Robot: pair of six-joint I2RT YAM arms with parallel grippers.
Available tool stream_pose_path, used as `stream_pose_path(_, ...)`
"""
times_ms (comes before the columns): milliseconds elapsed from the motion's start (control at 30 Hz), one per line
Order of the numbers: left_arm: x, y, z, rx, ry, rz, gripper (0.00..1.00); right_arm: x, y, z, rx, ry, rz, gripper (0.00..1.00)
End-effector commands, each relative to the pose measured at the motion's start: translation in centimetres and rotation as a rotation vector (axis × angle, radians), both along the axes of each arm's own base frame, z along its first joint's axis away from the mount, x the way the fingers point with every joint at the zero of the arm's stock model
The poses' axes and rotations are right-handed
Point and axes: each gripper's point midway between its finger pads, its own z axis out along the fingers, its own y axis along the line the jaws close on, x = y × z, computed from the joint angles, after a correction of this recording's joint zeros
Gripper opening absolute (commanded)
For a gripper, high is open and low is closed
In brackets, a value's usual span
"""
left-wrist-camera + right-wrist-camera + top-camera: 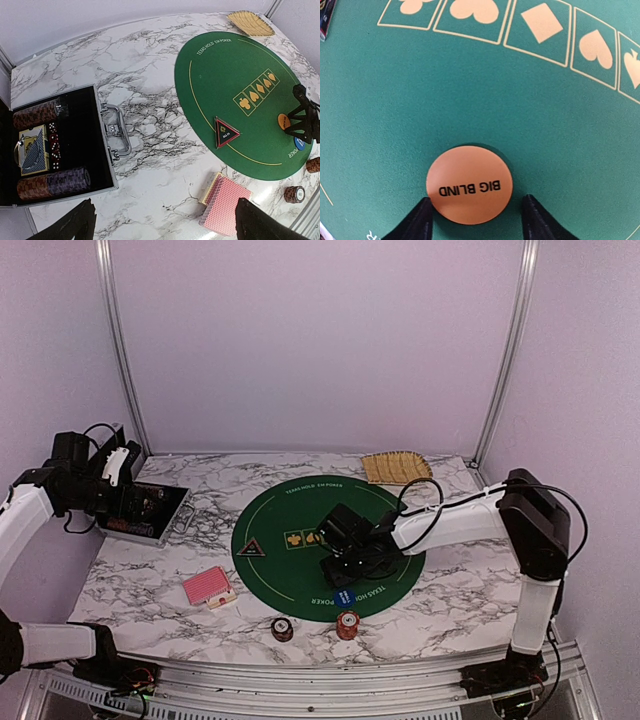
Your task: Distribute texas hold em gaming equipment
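The right gripper (476, 202) is down low on the green mat (285, 580), on the part nearest the front edge of the table. Its two fingers (417, 222) are spread apart, one on each side of the orange button (469, 180) that says BIG BLIND. The button lies flat on the felt between them. One finger sits right at its rim and the other leaves a little gap, so I think it is not pinched yet.

The button looks thin, hard and light. Lying flat, it gives very little to grab. I would squeeze it by the rim, on two opposite sides, with the tips pressed down to the felt. The rim looks smooth, so it may slip or pop out if the squeeze is off centre.

The left gripper (165, 225) hangs over the left side of the table, wide apart and holding nothing. The red cards (209, 587) lie near the front left. A dark chip stack (283, 628) and a red chip stack (347, 624) stand by the front edge.
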Motion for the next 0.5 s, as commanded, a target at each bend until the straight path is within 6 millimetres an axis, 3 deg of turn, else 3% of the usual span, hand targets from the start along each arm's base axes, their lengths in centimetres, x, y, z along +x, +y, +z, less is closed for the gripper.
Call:
stream_pose_path(0,-0.1,0.1,1.2,0.01,-0.023,0.001,0.99,0.2,0.2,-1.2,-0.029,0.005,-0.006,0.54)
stream_pose_path(167,-0.1,0.3,1.1,0.017,-0.022,0.005,0.99,0.5,0.0,-1.5,-0.048,-0.006,-0.012,0.45)
stream_pose_path(467,0.1,0.2,1.1,0.009,-0.015,0.003,0.99,2.4,-0.5,-1.7,-0.078,-0.043,-0.034,0.41)
